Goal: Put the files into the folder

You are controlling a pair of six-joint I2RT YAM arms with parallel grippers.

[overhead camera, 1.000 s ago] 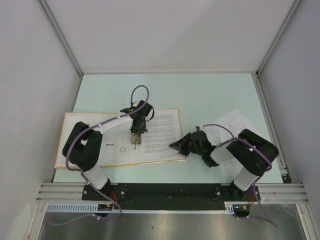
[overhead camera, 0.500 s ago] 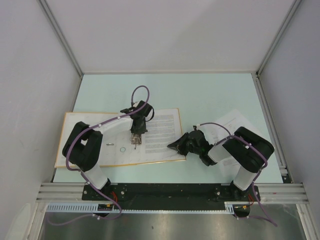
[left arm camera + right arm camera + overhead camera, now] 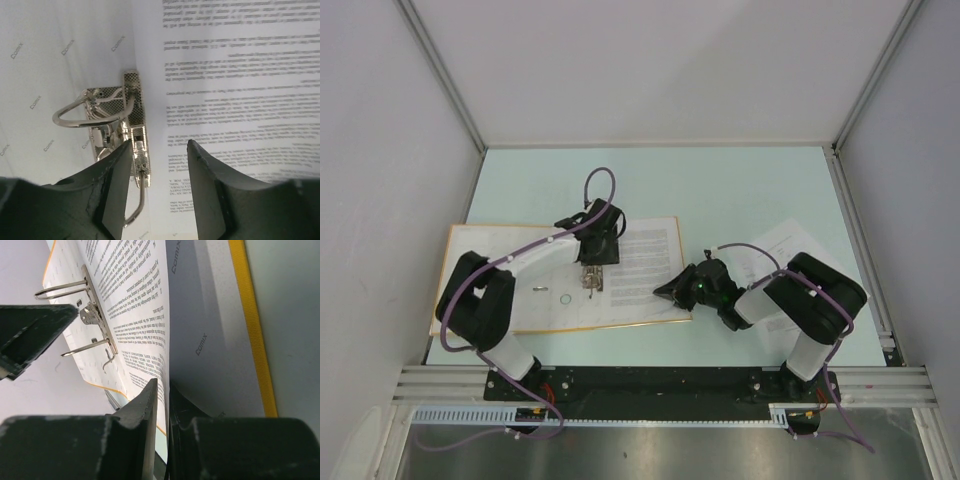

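The folder (image 3: 520, 272) lies open on the table, pale inside, orange rim. The files (image 3: 642, 262), white printed sheets, lie on its right half. My left gripper (image 3: 592, 268) hovers open over the metal ring mechanism (image 3: 112, 120); its jaws straddle the mechanism's lower end and the sheets' left edge (image 3: 235, 75). My right gripper (image 3: 666, 291) is shut on the near right corner of the files (image 3: 135, 305) and lifts it off the folder's cover (image 3: 247, 315). In the right wrist view the rings (image 3: 95, 320) stand open.
More printed sheets (image 3: 782, 246) lie on the table to the right, partly under my right arm. A small ring (image 3: 564, 297) and a small pin (image 3: 538, 289) lie on the folder's left half. Frame walls close in the table on both sides.
My right gripper has shifted a little left with the sheet corner in it. My left arm's elbow has swung down and left; its gripper stays over the rings.
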